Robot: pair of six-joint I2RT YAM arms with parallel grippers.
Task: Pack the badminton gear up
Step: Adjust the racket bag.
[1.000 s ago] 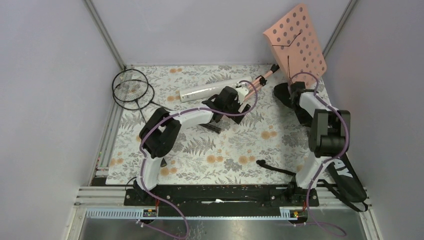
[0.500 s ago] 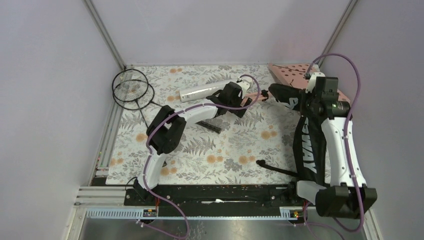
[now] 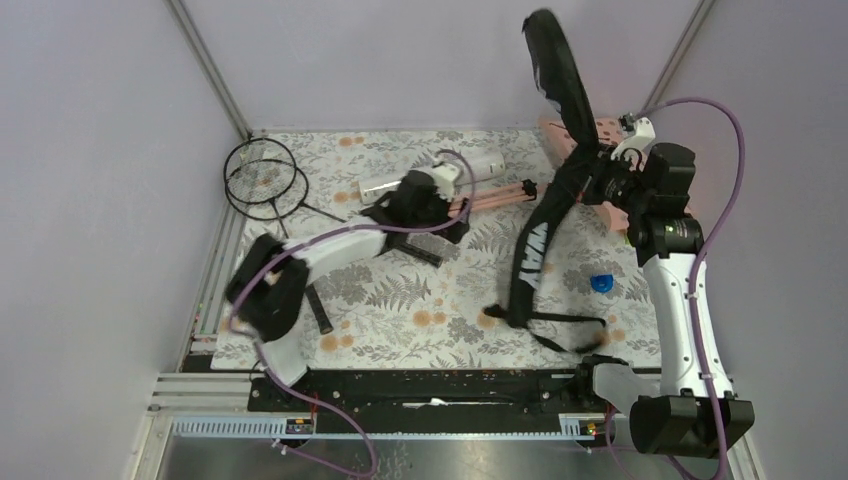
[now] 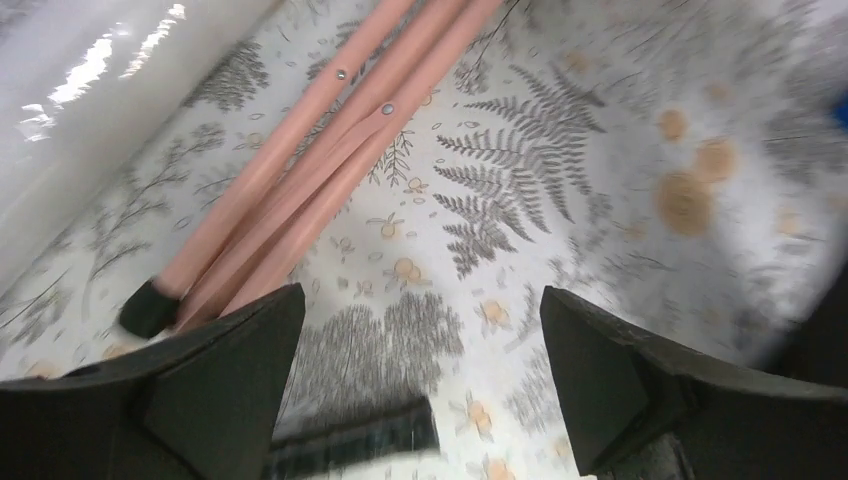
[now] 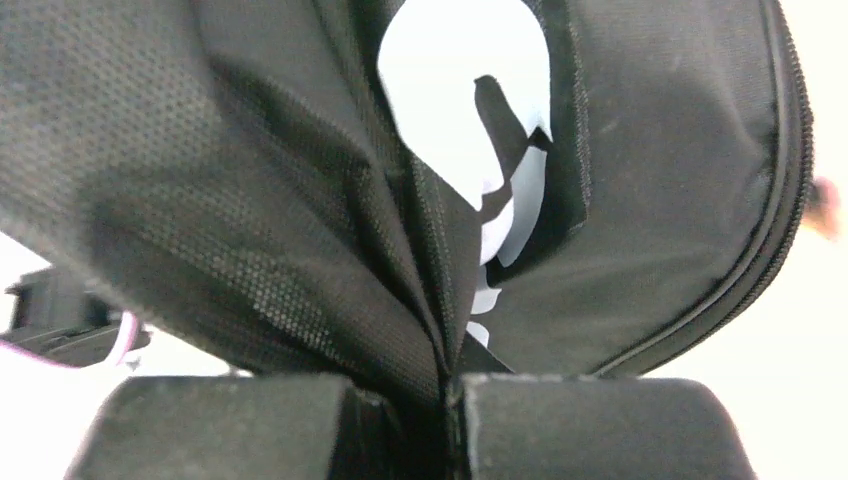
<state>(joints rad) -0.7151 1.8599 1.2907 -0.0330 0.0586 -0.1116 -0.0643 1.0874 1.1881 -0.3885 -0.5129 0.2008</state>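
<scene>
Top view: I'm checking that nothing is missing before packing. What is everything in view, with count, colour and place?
rackets: two, black, far left corner, heads overlapping
tube: one, white, far middle, lying on the table
bag: one, black with white lettering, held up at the right, lower end on the table
stand: one, pink, lying at the far right, partly behind the bag
block: one, blue, right side, near the bag
table: one, floral cover
left gripper: open, low over the table beside the stand's legs
right gripper: shut on the bag
</scene>
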